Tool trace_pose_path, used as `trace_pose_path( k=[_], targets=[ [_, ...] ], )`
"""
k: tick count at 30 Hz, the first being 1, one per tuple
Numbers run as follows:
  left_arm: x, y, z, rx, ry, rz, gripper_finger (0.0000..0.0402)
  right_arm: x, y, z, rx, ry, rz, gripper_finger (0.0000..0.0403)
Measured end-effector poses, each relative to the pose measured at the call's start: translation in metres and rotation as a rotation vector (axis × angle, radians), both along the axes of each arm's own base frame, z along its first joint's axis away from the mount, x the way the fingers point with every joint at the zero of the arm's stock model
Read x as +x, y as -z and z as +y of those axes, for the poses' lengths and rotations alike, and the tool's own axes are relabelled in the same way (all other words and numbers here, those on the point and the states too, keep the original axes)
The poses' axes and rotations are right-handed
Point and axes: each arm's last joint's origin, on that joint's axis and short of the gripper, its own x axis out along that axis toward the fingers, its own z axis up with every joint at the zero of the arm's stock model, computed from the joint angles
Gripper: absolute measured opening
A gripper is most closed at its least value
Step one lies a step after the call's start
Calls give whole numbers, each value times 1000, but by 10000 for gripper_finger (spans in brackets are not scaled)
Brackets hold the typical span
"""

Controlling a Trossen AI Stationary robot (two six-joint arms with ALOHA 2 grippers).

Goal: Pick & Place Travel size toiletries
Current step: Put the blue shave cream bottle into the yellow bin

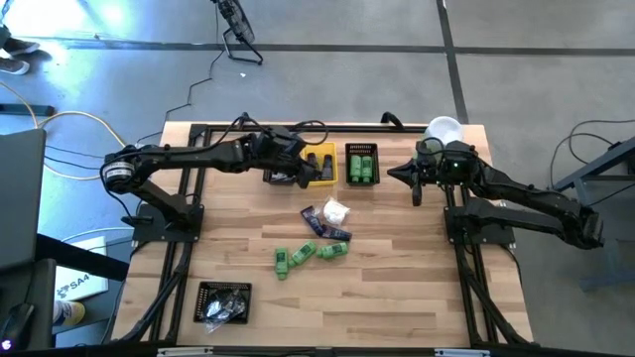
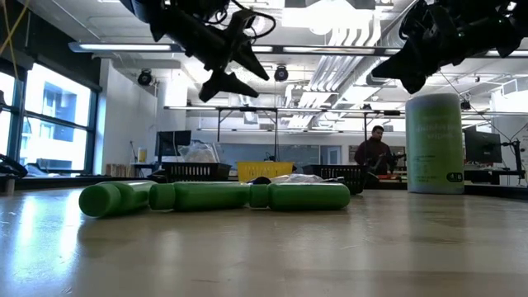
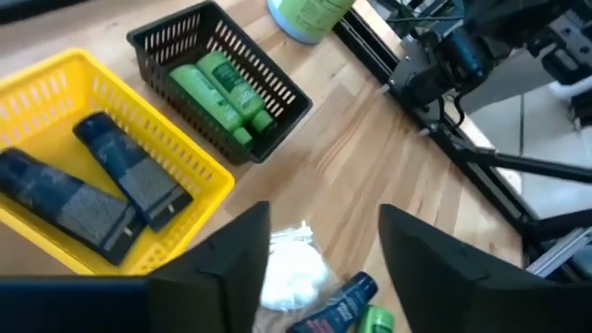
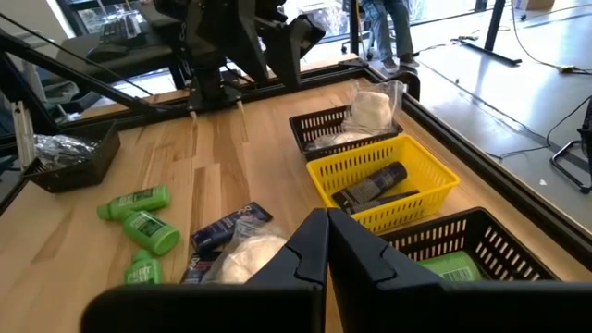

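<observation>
Loose toiletries lie mid-table: a white crinkly packet (image 1: 335, 210), dark blue tubes (image 1: 322, 227) and green bottles (image 1: 298, 257) on their sides. A yellow bin (image 3: 55, 102) holds two dark tubes (image 3: 129, 176). The black bin (image 3: 222, 79) beside it holds green bottles. My left gripper (image 3: 324, 268) hangs open above the table by the yellow bin's near side, with nothing between its fingers; the white packet (image 3: 291, 273) shows far below. My right gripper (image 4: 328, 250) is shut and empty, held above the table's right side (image 1: 412, 180).
A pale-green cylinder with a white lid (image 1: 444, 130) stands at the far right corner. A black bin (image 4: 356, 125) holding white packets sits just left of the yellow one. Another black bin (image 1: 223, 302) with dark crinkly pieces sits near the front left. Bare wood lies along the front.
</observation>
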Motion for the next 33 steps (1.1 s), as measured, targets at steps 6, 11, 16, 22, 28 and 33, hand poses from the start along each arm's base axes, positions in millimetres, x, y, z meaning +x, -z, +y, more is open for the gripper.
trace_pose_path(
  k=[6, 11, 16, 22, 28, 33],
  targets=[
    [0, -1, -1, -54, 11, -15, 244, 0, 0, 0, 0, 1, 0, 2],
    [2, -1, -6, -136, -11, -27, 248, 0, -1, 0, 22, 8, -12, 2],
    [6, 2, -24, -282, -178, -20, 248, 1, -4, -1, 82, 32, -52, 2],
    [8, 8, -66, -322, -380, 13, 248, 1, -8, -1, 74, 37, -92, 2],
    [5, 16, -99, -474, -574, 6, 248, 2, -8, -1, 59, 25, -87, 2],
    [17, 38, -119, -529, -677, 11, 248, 1, -6, -1, 72, 19, -72, 2]
  ],
)
